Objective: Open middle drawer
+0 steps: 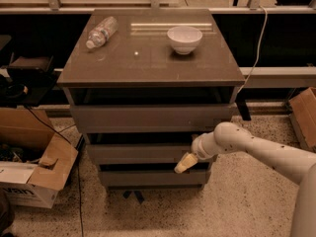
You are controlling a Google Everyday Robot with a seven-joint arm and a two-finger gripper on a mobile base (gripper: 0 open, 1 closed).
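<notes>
The middle drawer (138, 153) is the grey-brown flat front in the middle of the three-drawer cabinet, with a dark gap above it. My gripper (182, 164), with pale yellow tips, sits at the lower right edge of that front, over the gap above the bottom drawer (148, 177). My white arm (256, 149) reaches in from the right. The top drawer (148, 117) is above and stands out the farthest.
On the cabinet top (148, 65) stand a white bowl (184, 38) and a lying plastic bottle (101, 32). An open cardboard box (34, 181) sits on the floor at the left, another box (303, 112) at the right. A cable (254, 58) hangs at the right.
</notes>
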